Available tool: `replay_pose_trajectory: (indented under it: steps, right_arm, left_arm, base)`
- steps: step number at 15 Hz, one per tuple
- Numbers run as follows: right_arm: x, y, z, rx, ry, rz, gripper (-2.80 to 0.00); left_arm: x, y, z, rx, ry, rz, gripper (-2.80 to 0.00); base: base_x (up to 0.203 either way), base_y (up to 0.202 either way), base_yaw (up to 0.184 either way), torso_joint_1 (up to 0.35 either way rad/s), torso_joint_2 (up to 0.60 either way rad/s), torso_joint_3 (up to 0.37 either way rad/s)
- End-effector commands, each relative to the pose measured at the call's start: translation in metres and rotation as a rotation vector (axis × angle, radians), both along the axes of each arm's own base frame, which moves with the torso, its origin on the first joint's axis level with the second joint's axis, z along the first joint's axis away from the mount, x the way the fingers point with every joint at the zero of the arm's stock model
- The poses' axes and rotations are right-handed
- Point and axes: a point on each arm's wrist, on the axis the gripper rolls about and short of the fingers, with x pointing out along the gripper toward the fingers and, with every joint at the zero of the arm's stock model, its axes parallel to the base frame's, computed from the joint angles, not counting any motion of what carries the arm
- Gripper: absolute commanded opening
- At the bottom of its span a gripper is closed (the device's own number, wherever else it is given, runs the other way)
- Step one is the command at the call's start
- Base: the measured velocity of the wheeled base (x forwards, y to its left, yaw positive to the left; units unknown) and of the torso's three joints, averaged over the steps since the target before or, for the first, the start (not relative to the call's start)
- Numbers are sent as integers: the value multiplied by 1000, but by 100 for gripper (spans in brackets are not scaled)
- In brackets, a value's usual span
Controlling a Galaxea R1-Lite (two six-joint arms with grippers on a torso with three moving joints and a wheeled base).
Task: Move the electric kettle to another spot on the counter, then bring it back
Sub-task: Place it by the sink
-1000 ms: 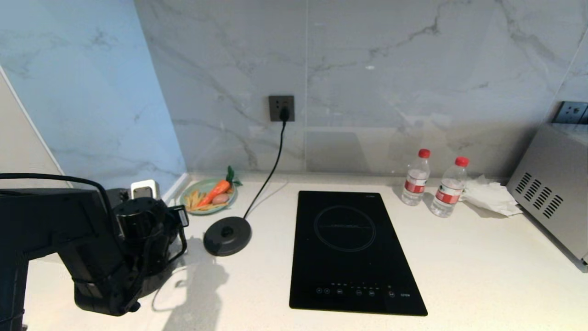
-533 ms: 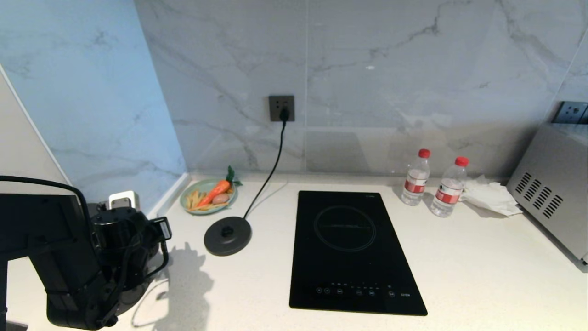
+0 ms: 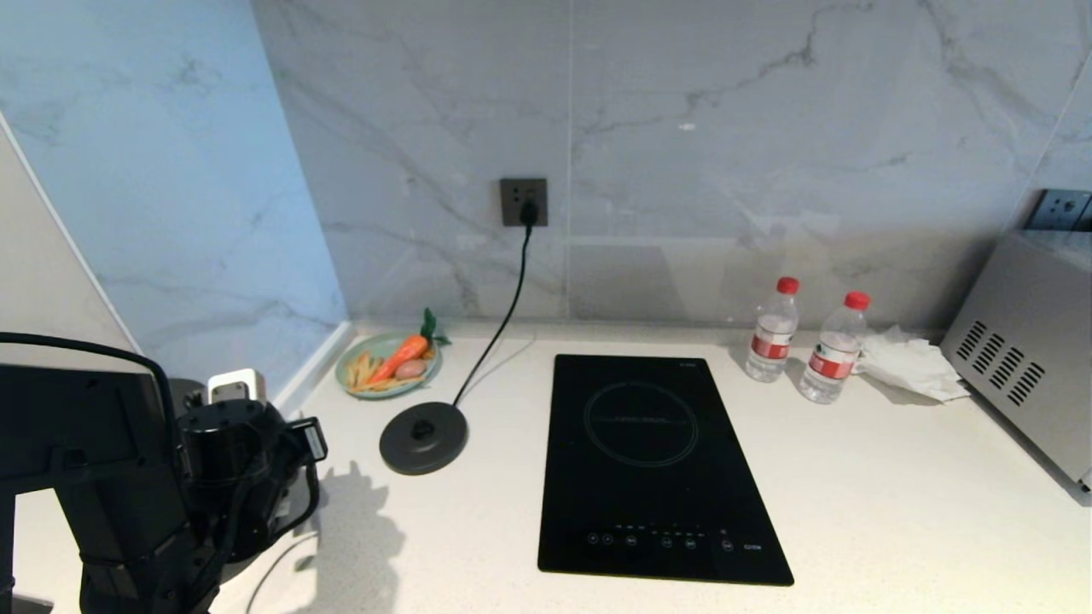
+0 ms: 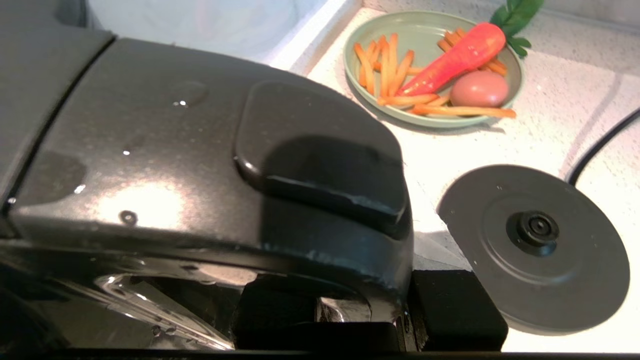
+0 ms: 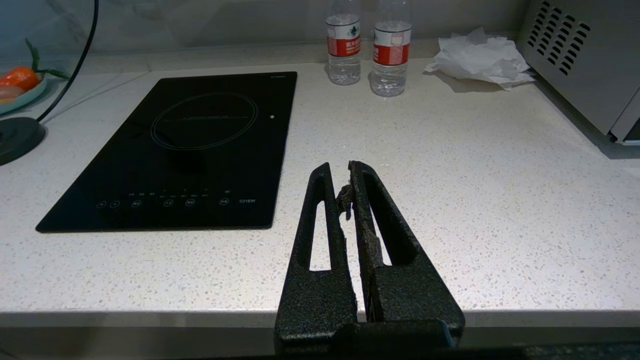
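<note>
Over the last second the left gripper (image 4: 370,310) swung the electric kettle (image 4: 210,165) further from the round base disc (image 3: 423,437) toward the counter's (image 3: 887,503) left edge, then edged back: the outbound move looked about done. Its fingers pinched the kettle handle. Beyond it sat one plate (image 3: 388,365); further off, one hob (image 3: 657,465) and two bottles (image 3: 770,333). The right gripper (image 5: 341,186) hung pressed together, empty.

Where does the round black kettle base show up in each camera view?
Head view: kettle base sits left of centre, between the green plate and the hob.
Left wrist view: the base is at lower right.
Right wrist view: only its edge shows at far left.
Shared landmark: the green plate.
</note>
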Motion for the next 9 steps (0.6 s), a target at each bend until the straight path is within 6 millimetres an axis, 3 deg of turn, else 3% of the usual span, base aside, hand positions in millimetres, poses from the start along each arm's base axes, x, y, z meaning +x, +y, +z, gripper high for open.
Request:
replay_pose_trajectory:
  steps: [1, 4, 5, 9]
  right_arm:
    - [0, 0, 0, 0, 0, 0, -280]
    - [0, 0, 0, 0, 0, 0, -280]
    - [0, 0, 0, 0, 0, 0, -280]
    - [0, 0, 0, 0, 0, 0, -280]
  left_arm:
    - [0, -2, 0, -2, -4, -5, -280]
    - [0, -2, 0, -2, -5, -5, -280]
    - [1, -2, -1, -2, -4, -4, 0]
    - [2, -2, 1, -3, -14, -5, 0]
  base:
    - [0, 0, 0, 0, 0, 0]
    - [0, 0, 0, 0, 0, 0]
    - [0, 0, 0, 0, 0, 0]
    - [0, 0, 0, 0, 0, 0]
